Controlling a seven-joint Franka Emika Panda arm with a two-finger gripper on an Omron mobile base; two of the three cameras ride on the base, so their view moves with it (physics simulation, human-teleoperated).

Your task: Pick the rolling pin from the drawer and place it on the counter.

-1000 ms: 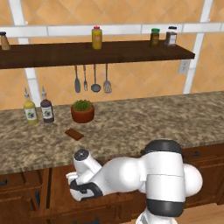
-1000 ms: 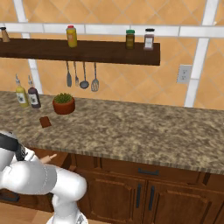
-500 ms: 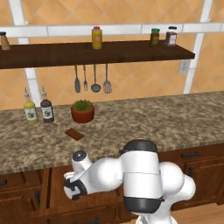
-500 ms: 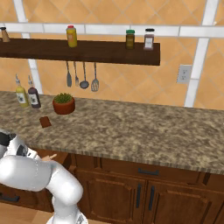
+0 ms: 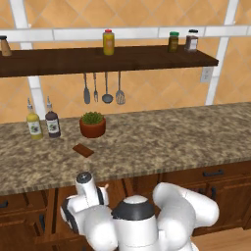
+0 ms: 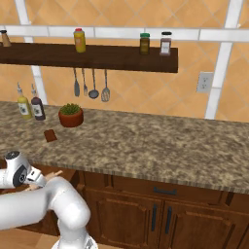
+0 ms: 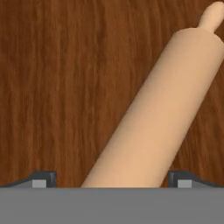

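Granite counter (image 5: 162, 142) spans mid-frame in both base views; arm bends low under its front edge at lower left. Drawer (image 7: 57, 87) floor, reddish-brown wood grain, fills hand view. Rolling pin (image 7: 157, 113) runs diagonally from bottom centre to upper right, knobbed handle at top right corner. Gripper (image 7: 111, 181) spread wide, one fingertip each side of pin, neither touching. Bottle labels unreadable.

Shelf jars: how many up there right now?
4. One jar at the far left end of the shelf, a yellow one mid-shelf, two dark ones together near the right end. None looks hidden.
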